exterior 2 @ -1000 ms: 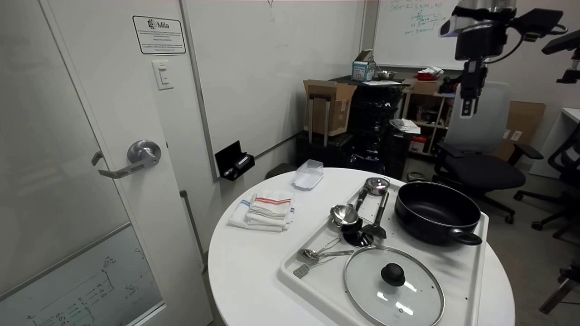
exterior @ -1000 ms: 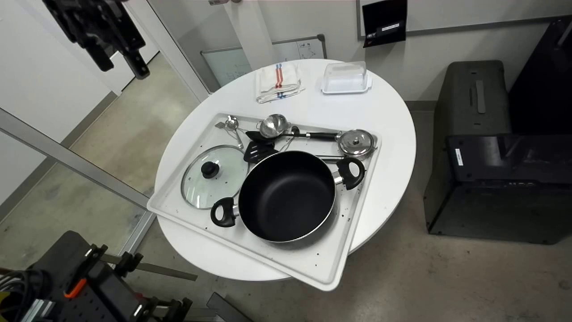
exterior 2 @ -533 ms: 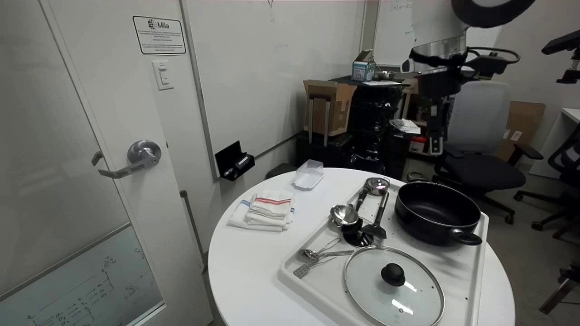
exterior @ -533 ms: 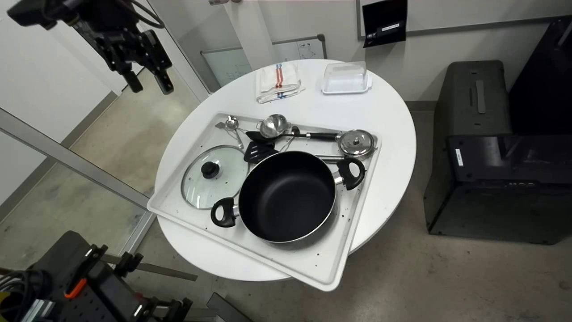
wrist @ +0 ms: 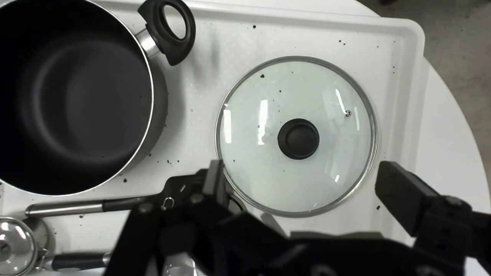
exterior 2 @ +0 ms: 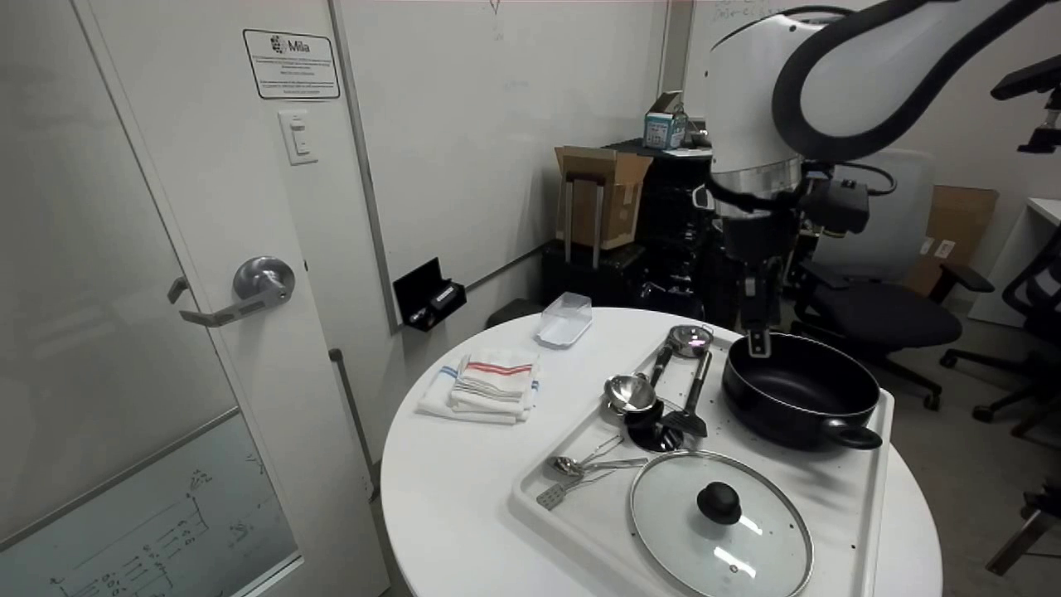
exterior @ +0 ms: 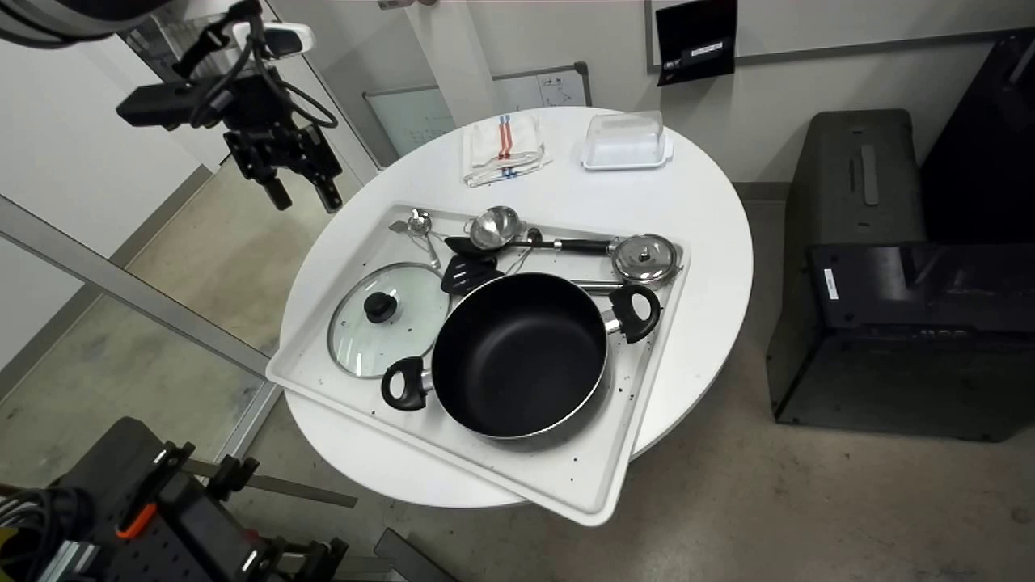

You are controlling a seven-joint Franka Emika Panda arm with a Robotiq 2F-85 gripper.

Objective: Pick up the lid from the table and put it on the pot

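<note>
The lid (exterior: 404,327), clear glass with a thin metal rim and black knob (wrist: 298,138), lies flat in the white tray (exterior: 534,470) on the round white table (exterior: 695,218). The lid also shows in an exterior view (exterior 2: 680,535). The black pot (exterior: 517,364) stands uncovered beside it in the tray, one side handle near the lid; it also shows in the wrist view (wrist: 80,107). My gripper (exterior: 306,198) is open with nothing between its fingers, above tray height. In the wrist view the gripper (wrist: 301,170) has its fingers spread across the lid's near part, knob roughly centred beyond.
Several utensils lie in the tray beside the lid and pot: a black slotted spatula (exterior: 467,275), metal ladle (exterior: 495,228) and small spoons (exterior: 420,221). A small metal lidded pan (exterior: 644,257) is near the pot's far handle. Folded towels (exterior: 505,149) and a clear box (exterior: 627,144) stand behind.
My gripper has come down and in toward the table, from the upper left in an exterior view, staying open. The lid, pot and utensils have not moved.
</note>
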